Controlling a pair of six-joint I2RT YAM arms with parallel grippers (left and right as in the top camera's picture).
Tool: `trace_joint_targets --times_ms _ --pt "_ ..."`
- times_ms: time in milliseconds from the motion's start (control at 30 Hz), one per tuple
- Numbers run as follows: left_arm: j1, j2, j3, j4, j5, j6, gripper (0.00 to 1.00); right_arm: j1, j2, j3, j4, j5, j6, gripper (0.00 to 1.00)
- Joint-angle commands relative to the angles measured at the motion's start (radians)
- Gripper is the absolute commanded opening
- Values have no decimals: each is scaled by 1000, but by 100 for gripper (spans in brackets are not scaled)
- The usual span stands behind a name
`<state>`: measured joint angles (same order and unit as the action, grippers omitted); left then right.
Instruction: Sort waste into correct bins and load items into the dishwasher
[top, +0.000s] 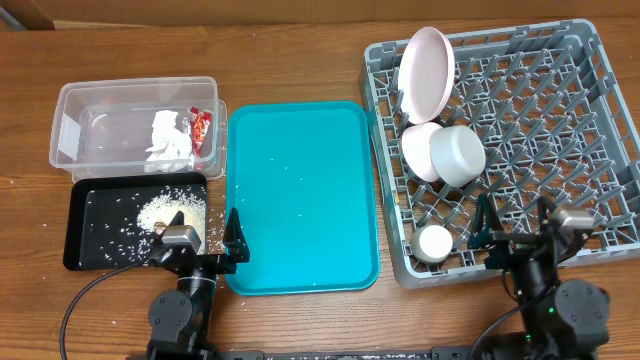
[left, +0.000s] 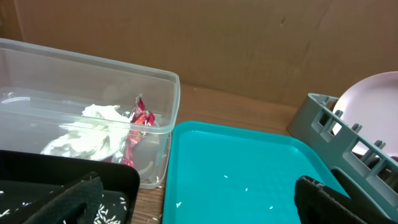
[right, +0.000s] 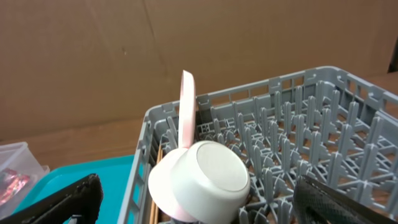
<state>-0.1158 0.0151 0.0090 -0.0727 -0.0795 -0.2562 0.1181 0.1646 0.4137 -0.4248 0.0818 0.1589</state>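
Note:
The clear tub (top: 75, 110) at the far left holds the white napkin (top: 168, 135) and the red wrapper (top: 201, 128); both also show in the left wrist view, the napkin (left: 93, 124) and the wrapper (left: 140, 118). The black tray (top: 80, 225) holds rice and brown scraps (top: 170, 212). The grey rack (top: 560, 130) holds a large pale plate (top: 425, 62) on edge, a smaller pink plate (top: 415, 150), the bowl (top: 457, 155) on its side and the cup (top: 435, 243). Chopsticks (right: 155, 210) lie along the rack's left wall. My left gripper (top: 203, 240) and right gripper (top: 515, 228) are open and empty.
The teal tray (top: 300, 200) lies between the black tray and the rack, with a few rice grains (left: 245, 190) on it. A cardboard wall stands behind the table. My left gripper hangs over the gap between the black and teal trays, my right over the rack's near edge.

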Motion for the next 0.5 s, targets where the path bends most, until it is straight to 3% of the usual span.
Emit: trace_joint_targets --times_ms 0,467 --pt "6 -10 -4 3 -5 -10 100 -3 -77 -91 48 -6 -3 100" --pt "6 -10 -4 3 -5 -10 100 0 -163 -405 364 -10 -3 100"
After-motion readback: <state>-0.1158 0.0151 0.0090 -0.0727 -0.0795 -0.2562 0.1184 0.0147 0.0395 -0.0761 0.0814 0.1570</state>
